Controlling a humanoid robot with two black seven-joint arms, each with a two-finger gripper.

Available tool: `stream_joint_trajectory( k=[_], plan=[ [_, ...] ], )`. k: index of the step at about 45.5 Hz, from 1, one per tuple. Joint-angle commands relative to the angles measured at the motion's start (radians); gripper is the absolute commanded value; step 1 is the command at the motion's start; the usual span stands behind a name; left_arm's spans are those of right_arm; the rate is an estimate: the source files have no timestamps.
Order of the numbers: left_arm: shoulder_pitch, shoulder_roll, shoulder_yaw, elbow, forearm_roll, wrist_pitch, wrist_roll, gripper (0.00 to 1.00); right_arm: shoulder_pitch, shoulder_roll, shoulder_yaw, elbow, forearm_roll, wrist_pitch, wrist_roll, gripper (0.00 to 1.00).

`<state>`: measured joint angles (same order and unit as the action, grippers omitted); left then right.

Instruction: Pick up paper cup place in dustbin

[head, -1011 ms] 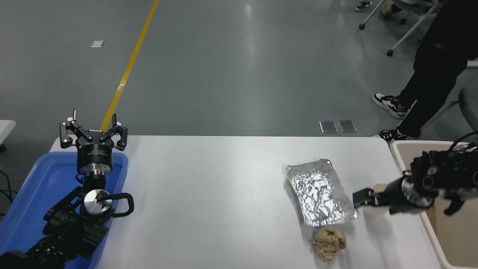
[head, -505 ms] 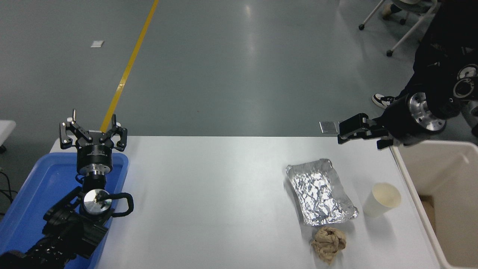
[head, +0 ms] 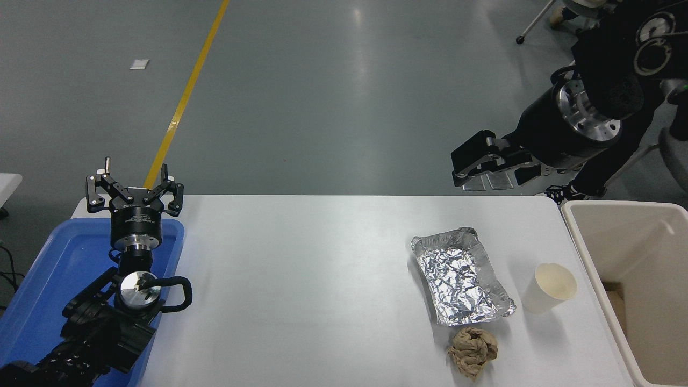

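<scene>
- Right gripper (head: pixel 466 173), upper right of the frame, hangs above the table's far edge holding nothing; whether its fingers are apart or together cannot be told at this angle.
- Cup (head: pixel 549 287) stands upright at lower right, between the foil tray (head: pixel 463 276) and the bin (head: pixel 634 290), touching neither.
- Paper ball (head: pixel 473 350) lies below the tray, near the cup.
- Left gripper (head: pixel 134 189), fingers spread, is parked over the blue tray (head: pixel 48 279) at lower left.
- The grasp looks still to be made: best come down on the cup's side wall, squeeze lightly to avoid crushing, keep clear of the foil, then lift over the bin's rim.
</scene>
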<state>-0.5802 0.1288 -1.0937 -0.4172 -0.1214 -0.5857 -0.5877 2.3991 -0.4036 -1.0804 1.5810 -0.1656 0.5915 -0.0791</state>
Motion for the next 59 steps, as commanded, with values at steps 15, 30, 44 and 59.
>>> stream_joint_trajectory(
  k=[15, 30, 44, 59],
  plan=[
    [-0.001, 0.0, 0.0, 0.0, 0.0, 0.0, 0.0, 0.99, -0.363, -0.029, -0.193, -0.177, -0.218, -0.166, -0.001, 1.0],
    [-0.001, 0.0, 0.0, 0.0, 0.0, 0.0, 0.0, 0.99, -0.633, -0.089, -0.191, -0.213, -0.296, -0.36, -0.002, 1.0],
    [-0.001, 0.0, 0.0, 0.0, -0.001, 0.0, 0.0, 0.99, -0.851, -0.061, -0.147, -0.381, -0.298, -0.486, -0.002, 1.0],
    [-0.001, 0.003, 0.0, 0.0, -0.001, 0.0, 0.0, 0.99, -0.976, -0.057, -0.055, -0.429, -0.298, -0.498, -0.004, 1.0]
  ],
)
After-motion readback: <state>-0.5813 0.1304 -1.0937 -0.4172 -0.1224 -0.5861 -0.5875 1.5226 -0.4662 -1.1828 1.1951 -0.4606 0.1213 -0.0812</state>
